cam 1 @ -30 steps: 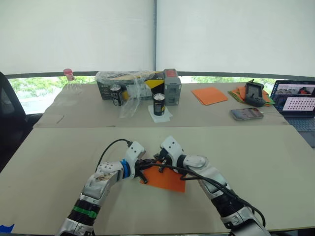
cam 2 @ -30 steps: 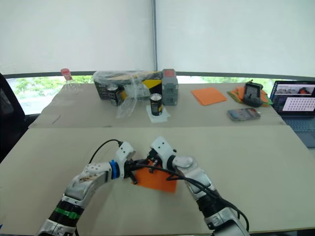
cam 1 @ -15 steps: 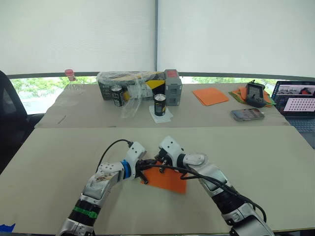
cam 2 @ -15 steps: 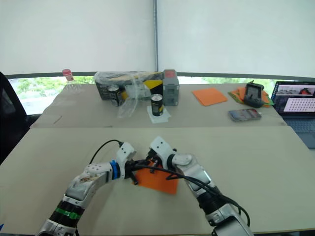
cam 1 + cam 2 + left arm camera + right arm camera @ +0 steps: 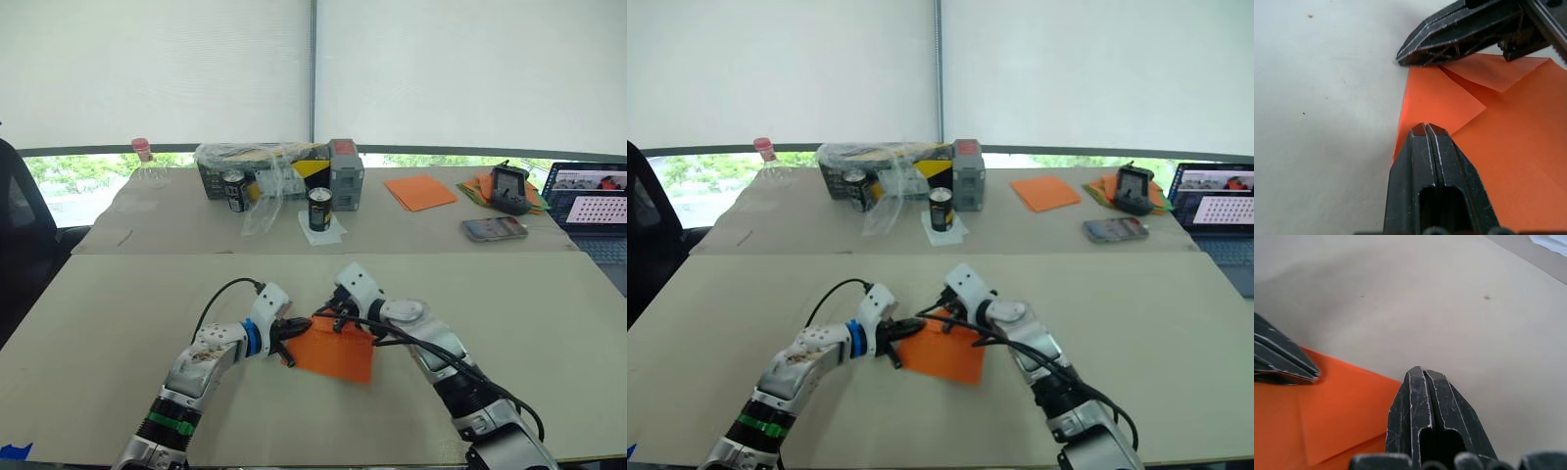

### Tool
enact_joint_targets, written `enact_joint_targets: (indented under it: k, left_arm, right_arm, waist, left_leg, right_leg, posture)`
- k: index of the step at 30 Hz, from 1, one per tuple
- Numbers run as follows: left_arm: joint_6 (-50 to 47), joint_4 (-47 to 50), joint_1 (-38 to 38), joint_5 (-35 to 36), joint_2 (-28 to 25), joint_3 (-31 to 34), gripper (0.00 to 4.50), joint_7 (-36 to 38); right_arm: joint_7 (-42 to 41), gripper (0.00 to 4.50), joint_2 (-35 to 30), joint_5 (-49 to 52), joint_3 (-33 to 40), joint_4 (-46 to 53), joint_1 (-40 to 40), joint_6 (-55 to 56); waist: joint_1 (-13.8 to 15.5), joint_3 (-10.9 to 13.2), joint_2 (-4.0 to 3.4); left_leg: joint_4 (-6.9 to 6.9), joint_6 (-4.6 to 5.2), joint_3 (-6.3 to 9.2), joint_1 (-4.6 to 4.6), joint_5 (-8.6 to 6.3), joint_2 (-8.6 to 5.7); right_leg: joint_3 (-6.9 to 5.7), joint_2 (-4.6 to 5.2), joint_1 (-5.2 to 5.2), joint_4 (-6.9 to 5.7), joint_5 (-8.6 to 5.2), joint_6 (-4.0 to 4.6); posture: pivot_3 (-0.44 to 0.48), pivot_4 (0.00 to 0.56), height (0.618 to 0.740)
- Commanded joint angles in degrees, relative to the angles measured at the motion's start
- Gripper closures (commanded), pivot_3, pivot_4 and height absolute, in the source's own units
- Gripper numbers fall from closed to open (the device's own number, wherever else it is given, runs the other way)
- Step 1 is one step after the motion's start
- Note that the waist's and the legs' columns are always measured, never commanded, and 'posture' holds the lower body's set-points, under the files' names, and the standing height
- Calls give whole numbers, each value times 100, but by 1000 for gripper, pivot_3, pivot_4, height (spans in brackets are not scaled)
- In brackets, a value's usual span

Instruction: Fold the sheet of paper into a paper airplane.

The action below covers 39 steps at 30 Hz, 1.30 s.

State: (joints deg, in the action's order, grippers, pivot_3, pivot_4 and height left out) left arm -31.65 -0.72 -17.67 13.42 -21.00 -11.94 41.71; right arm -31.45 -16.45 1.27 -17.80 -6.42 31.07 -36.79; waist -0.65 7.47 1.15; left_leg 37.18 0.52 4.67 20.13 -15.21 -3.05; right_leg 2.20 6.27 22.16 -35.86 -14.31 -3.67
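On the near table [image 5: 118, 313] we've got the sheet of paper [image 5: 338, 351] lying partly folded, both arms reaching in from either side. At the back, a torn plastic-wrapped carton [image 5: 263, 166] stands behind cans [image 5: 233, 189]. Our left wrist view catches two folded corner flaps [image 5: 1449, 100] meeting. We see the left gripper [image 5: 1426, 128], fingers pressed together, tip on the paper's edge; the right gripper [image 5: 1421, 371], likewise closed, is just beside its far corner.
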Motion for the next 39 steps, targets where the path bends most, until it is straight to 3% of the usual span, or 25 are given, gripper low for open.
enact_joint_targets:
  k: [1,14,30,39]
  left_arm:
    - [-442,-474,356,-195,-90,-251,4467,-58]
    - [-327,-510,206,-193,99,-213,4467,-142]
    - [-262,-494,225,-254,178,-268,4467,-163]
    - [-227,-509,245,-264,184,-256,4467,-191]
  right_arm:
    - [146,4500,-155,-210,49,-380,-95,-214]
    - [139,4500,47,158,593,315,115,1100]
    - [-360,4500,-14,26,0,519,-482,664]
    - [0,4500,-186,-112,332,40,-331,208]
  waist:
    - [-1,0,0]
    - [14,7,-7]
    - [64,10,-7]
    - [88,9,-6]
  left_leg:
    - [0,0,0,0,0,0]
    - [0,-3,1,9,3,-2]
    - [0,-2,2,12,3,-4]
    - [0,-3,4,9,4,-6]
  right_leg:
    - [0,0,0,0,0,0]
    - [2,3,4,-1,0,-1]
    - [0,6,5,3,-1,-2]
    - [-3,6,2,3,-1,-2]
  posture:
    - [0,150,739]
    - [0,150,739]
    - [0,150,739]
    - [0,150,739]
